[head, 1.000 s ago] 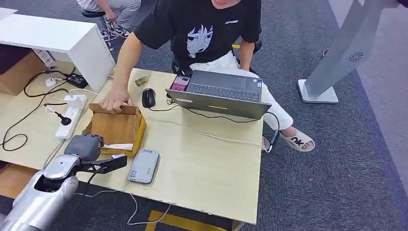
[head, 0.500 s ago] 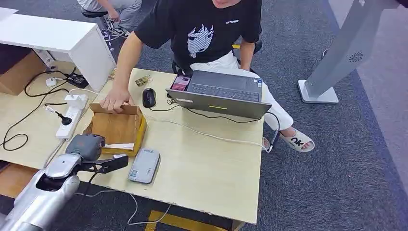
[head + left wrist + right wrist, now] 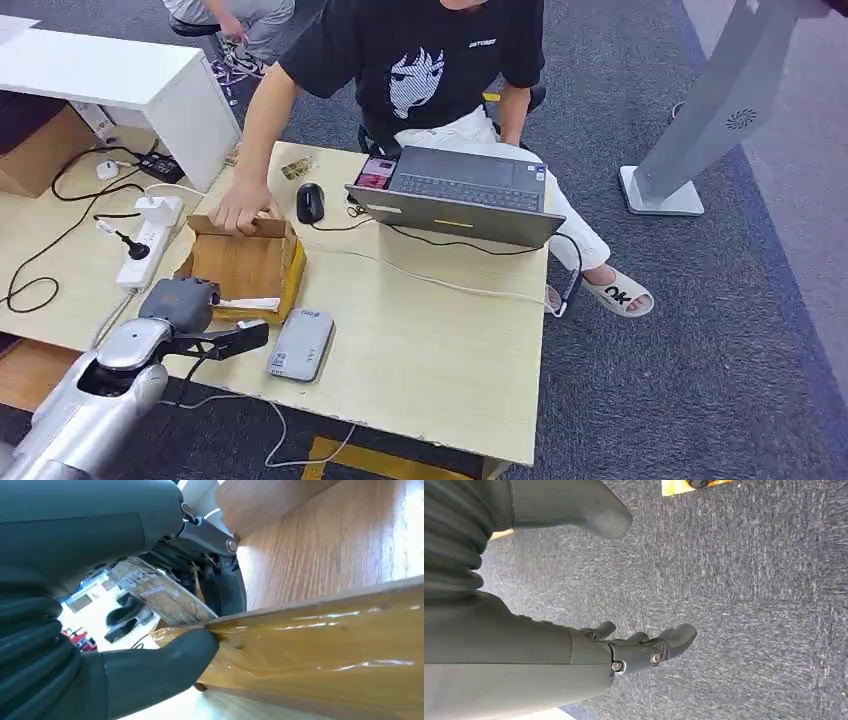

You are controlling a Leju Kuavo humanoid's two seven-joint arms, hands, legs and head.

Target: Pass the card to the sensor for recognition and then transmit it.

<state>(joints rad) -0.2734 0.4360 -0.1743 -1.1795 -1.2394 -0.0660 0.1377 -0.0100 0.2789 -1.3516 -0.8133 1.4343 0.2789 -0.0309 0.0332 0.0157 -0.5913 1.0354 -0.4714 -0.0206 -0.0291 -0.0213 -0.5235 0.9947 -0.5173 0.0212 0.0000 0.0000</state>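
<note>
The card [image 3: 247, 303] leans as a pale strip against the near wall of the open brown box [image 3: 243, 262]; in the left wrist view the printed card [image 3: 160, 592] lies between dark fingers [image 3: 220, 580] and the thumb. My left hand [image 3: 200, 322] sits at that wall, its thumb tip on the box's yellow-taped rim [image 3: 310, 630]. I cannot tell whether the card is pinched. The grey sensor [image 3: 300, 345] lies flat just right of the hand. My right hand [image 3: 644, 652] hangs over carpet, fingers apart, holding nothing.
A person sits behind the table [image 3: 430, 350] with one hand [image 3: 240, 210] on the box's far rim. An open laptop [image 3: 460, 195], a mouse [image 3: 309, 203] and cables lie at the back. A power strip [image 3: 140, 250] lies to the left.
My left hand has crept slightly to the right along the box's near wall. The card, the box and the person's hand have stayed put.
</note>
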